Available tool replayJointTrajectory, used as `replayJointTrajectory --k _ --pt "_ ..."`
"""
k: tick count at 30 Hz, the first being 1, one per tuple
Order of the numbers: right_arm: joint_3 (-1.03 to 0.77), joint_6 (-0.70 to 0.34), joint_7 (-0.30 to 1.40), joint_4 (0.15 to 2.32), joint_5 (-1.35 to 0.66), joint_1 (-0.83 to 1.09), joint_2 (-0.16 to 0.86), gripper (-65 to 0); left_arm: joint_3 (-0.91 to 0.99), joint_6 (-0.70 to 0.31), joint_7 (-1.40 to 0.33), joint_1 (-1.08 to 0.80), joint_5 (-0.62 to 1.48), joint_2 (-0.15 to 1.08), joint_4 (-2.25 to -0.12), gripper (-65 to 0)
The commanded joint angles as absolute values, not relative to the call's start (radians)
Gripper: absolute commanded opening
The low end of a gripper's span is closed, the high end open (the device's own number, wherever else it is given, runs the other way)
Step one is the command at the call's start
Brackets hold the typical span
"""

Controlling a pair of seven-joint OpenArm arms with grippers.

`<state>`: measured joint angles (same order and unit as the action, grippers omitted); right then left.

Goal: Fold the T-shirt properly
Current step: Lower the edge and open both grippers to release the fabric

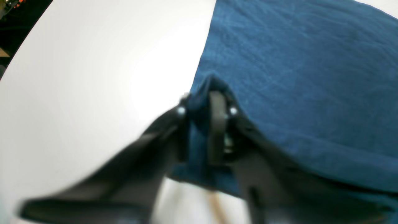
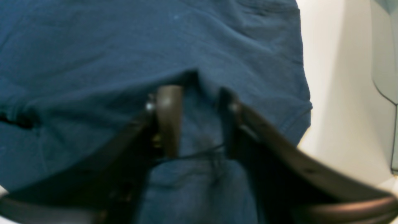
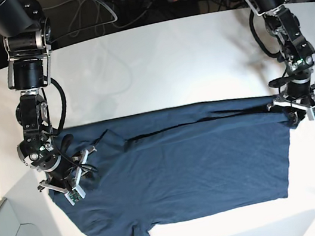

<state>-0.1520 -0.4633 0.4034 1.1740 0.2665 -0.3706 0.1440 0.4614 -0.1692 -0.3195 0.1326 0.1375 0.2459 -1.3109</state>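
A: T-shirt (image 3: pixel 184 168), item one, base view. Where is it, and how does it lie?

B: Dark teal-blue, spread flat on the white bench (image 3: pixel 155 70), filling the 6 o'clock half of the picture. A fold line runs across it near the upper edge. One sleeve points to 7 o'clock at the lower hem side.

A: Pincers in that view?

B: Right pincer (image 3: pixel 74 180) at 9 o'clock, at the cloth's edge. Left pincer (image 3: pixel 301 107) at 3 o'clock, at the shirt's upper corner. Their jaw state is too small to read here.

A: Left wrist view?

B: T-shirt (image 1: pixel 295 77) fills the 1 to 4 o'clock side; bare bench (image 1: pixel 93 77) takes the 9 o'clock side. Left pincer (image 1: pixel 206 115) sits at the cloth's edge, jaws slightly apart, with a ridge of fabric bunched between them. Picture blurred; whether the cloth is truly gripped, cannot tell.

A: Right wrist view?

B: T-shirt (image 2: pixel 124 46) covers nearly everything; a strip of bench (image 2: pixel 335 93) shows at 3 o'clock. Right pincer (image 2: pixel 199 121) stands with jaws clearly apart, cloth lying in the gap and a raised crease just beyond the tips. Nothing is clamped.
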Motion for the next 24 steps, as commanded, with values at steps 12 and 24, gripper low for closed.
replayJointTrajectory --k 12,24 --pt "-0.162 -0.476 0.381 1.319 0.249 -0.309 0.179 -15.8 0.547 -0.168 -0.297 0.074 0.156 0.251 -1.478 -35.2" --pt "-0.162 -0.476 0.381 1.515 0.252 -0.105 0.176 -15.8 0.547 -0.177 -0.283 0.082 0.157 0.245 -1.207 -35.3"
